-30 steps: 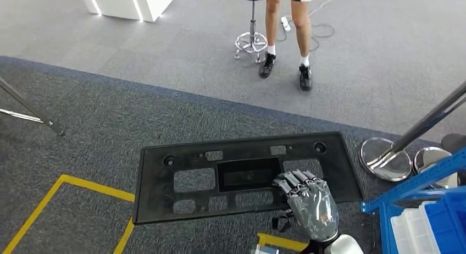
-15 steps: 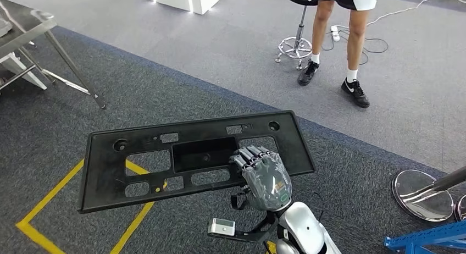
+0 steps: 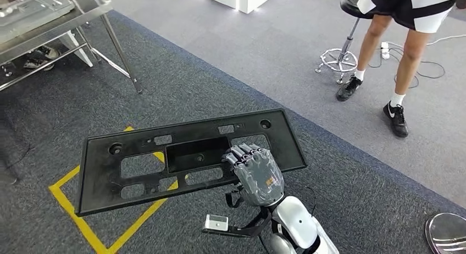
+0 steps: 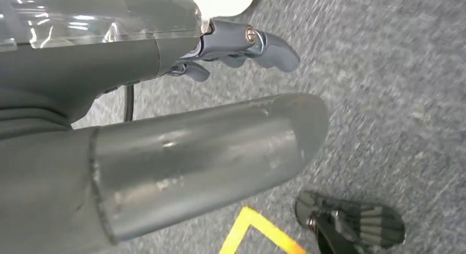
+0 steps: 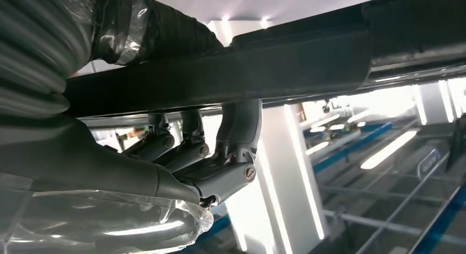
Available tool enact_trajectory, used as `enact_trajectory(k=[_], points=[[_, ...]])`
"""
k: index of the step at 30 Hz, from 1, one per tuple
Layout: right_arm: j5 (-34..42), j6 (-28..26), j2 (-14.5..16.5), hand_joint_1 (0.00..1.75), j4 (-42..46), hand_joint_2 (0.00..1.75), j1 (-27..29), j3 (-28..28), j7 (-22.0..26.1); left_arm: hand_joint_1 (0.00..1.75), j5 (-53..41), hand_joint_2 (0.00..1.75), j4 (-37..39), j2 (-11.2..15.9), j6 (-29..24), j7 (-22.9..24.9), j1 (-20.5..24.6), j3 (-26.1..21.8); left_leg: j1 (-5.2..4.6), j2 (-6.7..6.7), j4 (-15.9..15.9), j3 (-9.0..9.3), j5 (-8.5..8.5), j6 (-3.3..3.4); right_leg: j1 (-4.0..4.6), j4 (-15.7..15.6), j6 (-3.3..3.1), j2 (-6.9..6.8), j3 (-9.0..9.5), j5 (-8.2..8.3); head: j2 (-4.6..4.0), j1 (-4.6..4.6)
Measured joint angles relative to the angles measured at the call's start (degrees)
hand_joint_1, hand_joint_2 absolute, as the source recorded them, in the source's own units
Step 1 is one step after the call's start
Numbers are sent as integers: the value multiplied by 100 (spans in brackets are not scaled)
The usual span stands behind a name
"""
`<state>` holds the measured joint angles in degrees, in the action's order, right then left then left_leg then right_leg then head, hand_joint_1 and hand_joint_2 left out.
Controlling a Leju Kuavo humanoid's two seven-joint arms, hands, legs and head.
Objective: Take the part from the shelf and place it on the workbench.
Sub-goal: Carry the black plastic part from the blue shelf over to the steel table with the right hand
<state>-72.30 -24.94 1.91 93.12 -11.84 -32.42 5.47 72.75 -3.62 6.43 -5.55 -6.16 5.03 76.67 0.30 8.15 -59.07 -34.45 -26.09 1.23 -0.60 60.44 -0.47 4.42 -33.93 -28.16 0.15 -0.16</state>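
A: Black plastic, one part [image 3: 187, 158], a long flat panel full of cutouts, held level above the grey carpet [image 3: 340, 177]; the right hand [image 3: 254, 174] grips its near edge at about 5 o'clock of the panel, fingers curled over the top.

B: And underneath?

A: The right wrist view shows that; the thumb [image 5: 165, 28] lies on one face of the edge, the darker fingers [image 5: 231, 155] hook round the other, so the part is clamped between them.

B: The left hand?

A: The left hand [image 4: 165, 133] hangs over carpet with nothing in it; thick thumb out straight, the fingers [image 4: 247, 45] bent a little and apart from it.

B: Around it?

A: One metal workbench [image 3: 49, 17] at 10 o'clock, well apart from the part; one yellow floor line [image 3: 77, 215] under the panel's left end; one person [image 3: 406, 39] at 1 o'clock beside one stool [image 3: 346, 50]; one shiny round base [image 3: 448, 235] at 4 o'clock; the left wrist view adds a corner of the yellow line.
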Motion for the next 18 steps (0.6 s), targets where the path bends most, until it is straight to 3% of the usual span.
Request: enact_trajectory(k=[1, 2, 3, 5, 7, 8, 9, 10, 12, 14, 16, 17, 18], points=[[-2, -1, 4, 175, -2, 175, -10, -1, 0, 0, 10, 0, 1, 3, 23, -24, -17, 0, 18, 49, 13, -16, 5, -36, 0, -17, -30, -69, 13, 8, 0, 0], [-3, -1, 11, 175, -3, 175, -22, -1, -1, 0, 27, 0, 2, -1, 50, -47, -35, 0, 17, -30, -8, -30, -11, -69, -2, -55, -66, -142, 40, 16, 0, -1], [-3, -2, 20, 175, -2, 175, -34, -1, -2, 0, 45, 0, 3, -4, 74, -65, -41, -1, 9, -192, -109, -76, -71, -98, -10, -98, -100, -220, 73, 26, 0, -2], [-7, -1, 32, 175, -1, 175, -39, -1, -3, 0, 65, 0, 3, -15, 93, -60, -19, -1, 1, -611, -636, -330, -334, -152, -3, -152, -154, -393, 129, 23, 0, -5], [-25, 7, 34, 175, -1, 175, -24, -1, -9, 0, 67, 0, 3, -21, 92, -17, 3, 0, 31, -761, -1322, -700, -591, -197, 12, -154, -175, -574, 146, -6, 0, -6], [-38, 11, 34, 175, -2, 175, -16, -1, -13, 0, 67, 0, 3, -24, 89, 3, -3, 0, 46, -777, -1467, -791, -588, -212, 16, -153, -175, -659, 156, -24, 0, -6], [-50, 15, 34, 175, -2, 175, -12, -1, -16, 0, 67, 0, 3, -26, 86, 16, -14, 0, 57, -796, -1399, -771, -479, -220, 18, -153, -171, -739, 172, -41, 0, -6], [-66, 17, 34, 175, -2, 175, -11, -1, -19, 0, 68, 0, 4, -26, 79, 25, -24, 0, 61, -840, -1096, -626, -278, -215, 21, -153, -162, -816, 197, -63, 0, -6], [-110, 26, 34, 175, 4, 175, -13, -1, -32, 0, 85, 0, 5, -25, 62, 32, -24, 0, 19, -1074, -310, -230, 48, -169, 36, -155, -125, -954, 254, -109, 0, -6], [-186, 45, 35, 175, 13, 175, -14, -1, -57, 0, 111, 0, 7, -25, 50, 33, -12, 0, -49, -1211, 60, -52, 106, -91, 57, -162, -69, -1071, 290, -148, 0, -6], [-255, 67, 38, 175, 27, 175, -14, -1, -77, 0, 134, 0, 10, -23, 49, 32, -23, 0, -65, -1097, 98, -37, 94, -16, 64, -187, -6, -1167, 334, -176, 0, -5], [-278, 75, 40, 175, 38, 175, -13, -1, -81, 0, 144, 0, 13, -24, 50, 31, -33, 0, -51, -1029, 133, -11, 104, 13, 58, -170, 26, -1122, 359, -203, 0, -4], [-293, 80, 42, 175, 52, 175, -15, -1, -87, 0, 150, 0, 15, -25, 53, 29, -36, 1, -33, -963, 169, 19, 119, 48, 50, -65, 49, -990, 335, -278, 0, -3]])
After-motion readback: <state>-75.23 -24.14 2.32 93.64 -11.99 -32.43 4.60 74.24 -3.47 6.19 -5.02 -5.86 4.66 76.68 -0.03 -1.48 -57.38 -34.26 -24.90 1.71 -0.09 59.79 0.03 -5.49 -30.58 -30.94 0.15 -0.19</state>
